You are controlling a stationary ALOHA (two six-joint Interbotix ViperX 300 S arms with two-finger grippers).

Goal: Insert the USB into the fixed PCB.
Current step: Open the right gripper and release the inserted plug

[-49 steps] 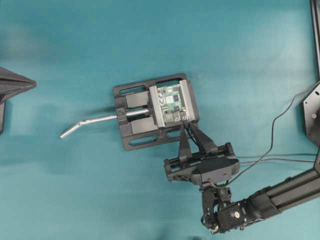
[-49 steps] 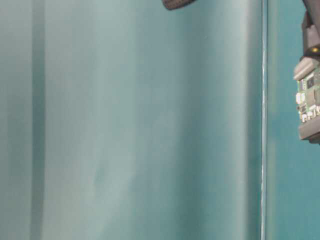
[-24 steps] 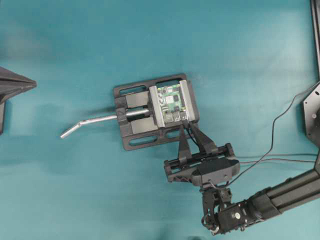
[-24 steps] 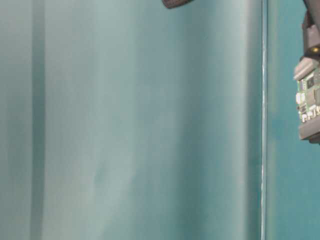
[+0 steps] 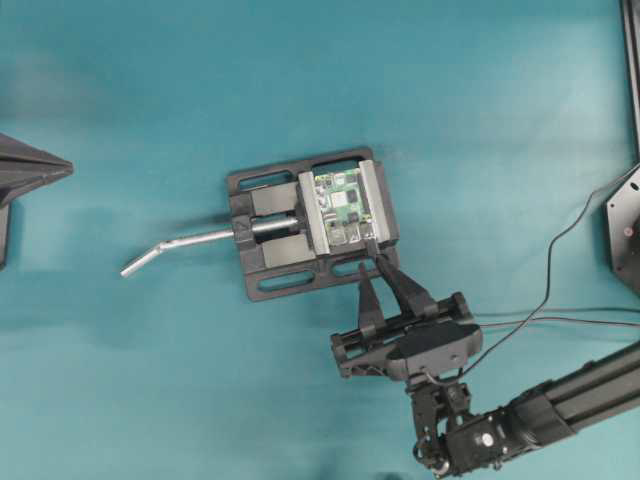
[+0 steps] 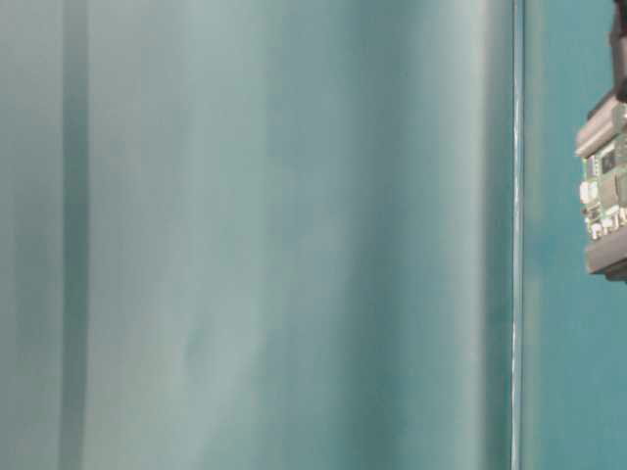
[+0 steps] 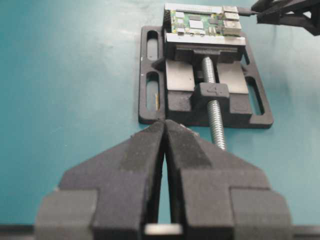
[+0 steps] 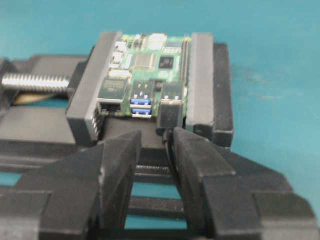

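Note:
The green PCB [image 5: 345, 207] sits clamped in the black vise [image 5: 275, 262]; it also shows in the right wrist view [image 8: 150, 57], the left wrist view [image 7: 202, 22] and the table-level view [image 6: 607, 186]. The black USB plug [image 8: 170, 116] sits in the PCB's right-hand port, and its thin cable runs back along the inner face of one finger. My right gripper [image 5: 372, 262] is open, just in front of the plug [image 8: 156, 136] and not clamping it. My left gripper [image 5: 66, 168] is shut and empty at the far left, pointing at the vise [image 7: 165, 123].
The vise's silver bent handle [image 5: 170, 247] sticks out to the left, and its screw [image 7: 212, 107] points toward my left gripper. Thin wires [image 5: 548, 275] trail from the right arm across the table. A black mount [image 5: 625, 225] stands at the right edge.
My right gripper has drawn back a little from the PCB, away from the vise. The plug stays in the port. The left gripper has not moved.

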